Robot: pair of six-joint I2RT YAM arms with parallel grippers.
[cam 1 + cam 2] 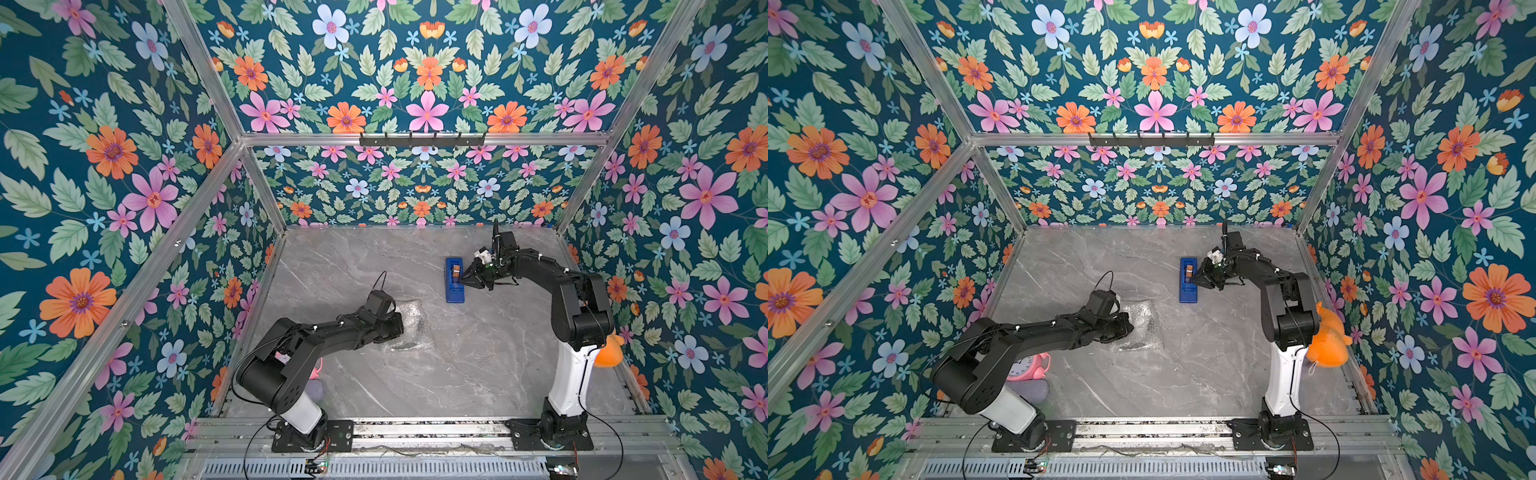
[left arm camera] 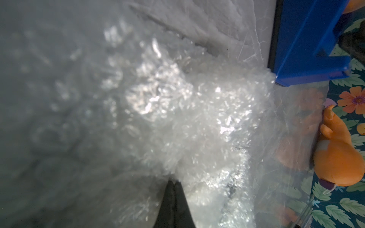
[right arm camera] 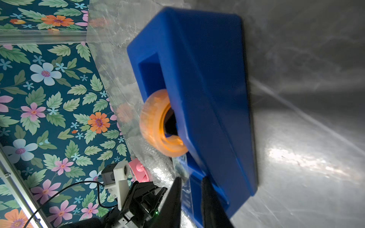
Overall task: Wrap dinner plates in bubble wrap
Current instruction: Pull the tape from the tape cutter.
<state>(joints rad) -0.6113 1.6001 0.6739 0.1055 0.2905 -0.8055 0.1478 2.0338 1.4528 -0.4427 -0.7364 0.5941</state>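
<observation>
Left claw (image 1: 1126, 327) rests on bubble wrap (image 1: 1147, 322); right claw (image 1: 1197, 282) at blue dispenser (image 1: 1187, 291).

Bubble wrap (image 1: 409, 328), clear and silvery, is shown folded into a crumpled, roughly square bundle flat on the grey desk (image 1: 457, 374); no plate can be seen inside

No text, label, brand or sign can be read in any view. Dark marks on the white dial of the pink round alarm clock (image 1: 1026, 367) are too small to be read.
</observation>
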